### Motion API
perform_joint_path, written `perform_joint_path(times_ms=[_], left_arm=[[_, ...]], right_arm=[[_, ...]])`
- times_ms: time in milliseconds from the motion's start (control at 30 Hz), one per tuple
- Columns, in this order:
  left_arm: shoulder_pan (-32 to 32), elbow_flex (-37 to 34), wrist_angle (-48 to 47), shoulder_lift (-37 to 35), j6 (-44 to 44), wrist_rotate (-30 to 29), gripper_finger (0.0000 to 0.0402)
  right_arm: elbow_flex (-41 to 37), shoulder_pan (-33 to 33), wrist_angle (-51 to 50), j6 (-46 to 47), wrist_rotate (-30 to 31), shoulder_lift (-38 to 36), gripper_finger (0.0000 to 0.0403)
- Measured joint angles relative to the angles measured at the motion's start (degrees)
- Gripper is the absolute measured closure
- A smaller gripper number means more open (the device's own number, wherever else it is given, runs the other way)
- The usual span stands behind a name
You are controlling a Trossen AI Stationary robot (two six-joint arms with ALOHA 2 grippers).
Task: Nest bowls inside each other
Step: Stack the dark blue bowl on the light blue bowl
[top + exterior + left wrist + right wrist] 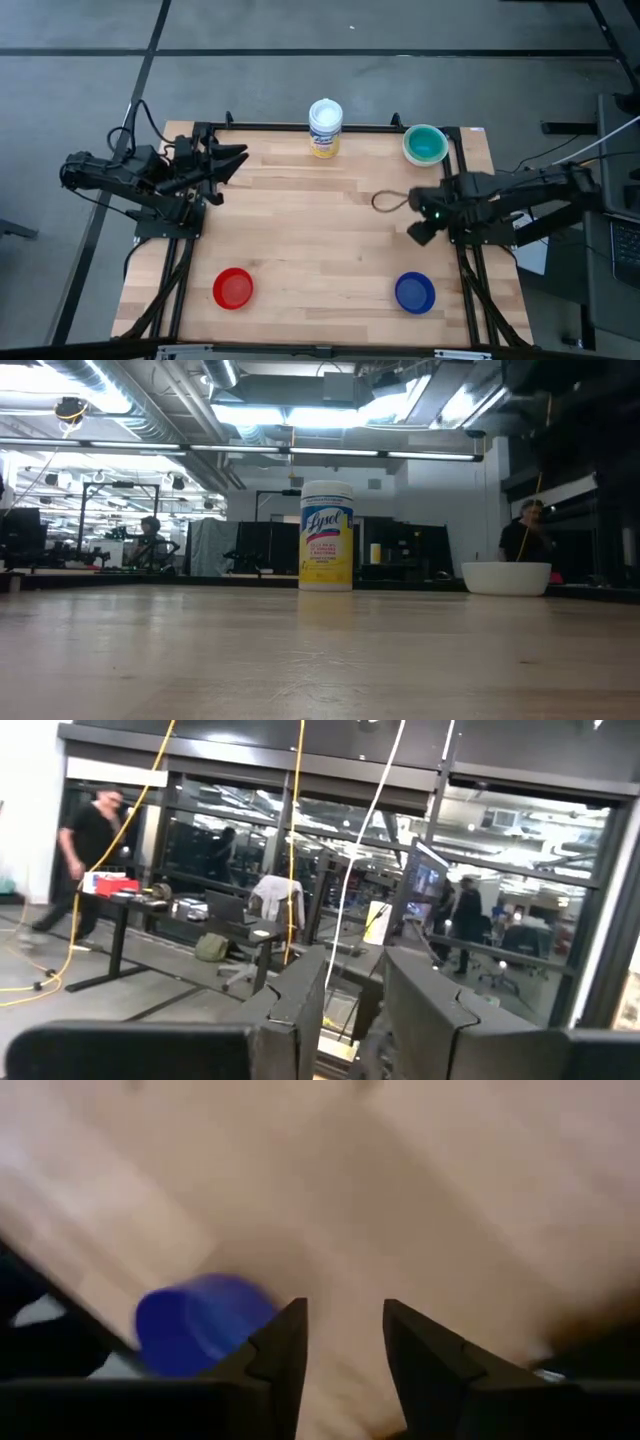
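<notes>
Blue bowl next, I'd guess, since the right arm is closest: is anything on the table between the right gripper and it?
Nothing visible. In the high view the right gripper, empty with jaws apart, sits above bare wood, with the blue bowl nearer the table's front edge. The canister and the teal bowl stand at the far edge.

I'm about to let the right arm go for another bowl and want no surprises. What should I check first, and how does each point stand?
1. right gripper empty, fingers apart: ok.
2. blue bowl upright, clear of other things: ok.
3. red bowl free to take: ok.
4. teal bowl sits in a white one at the table's corner: ok.
5. Green bowl in that stack: cannot tell.
6. left gripper parked clear at the table's edge: ok.
</notes>
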Motion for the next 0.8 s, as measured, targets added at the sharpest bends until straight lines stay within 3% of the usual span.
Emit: perform_joint_path(times_ms=[167, 400, 567, 800], left_arm=[[0.0, 0.0, 1.2, 1.4, 0.2, -1.1, 0.0302], [0.0, 0.0, 3.7, 3.7, -0.6, -1.1, 0.0302], [0.0, 0.0, 8.2, 6.1, -0.5, -1.0, 0.0302], [0.0, 0.0, 12.6, 9.5, -1.0, -1.0, 0.0302]], right_arm=[[0.0, 14.3, 7.3, 6.6, 0.0, 1.8, 0.0255], [0.0, 31.2, 10.2, 5.2, 1.8, 10.0, 0.0248], [0.0, 35.6, 15.2, 4.1, 6.8, 15.9, 0.0246], [0.0, 36.0, 23.3, 6.7, 12.4, 21.3, 0.0252]])
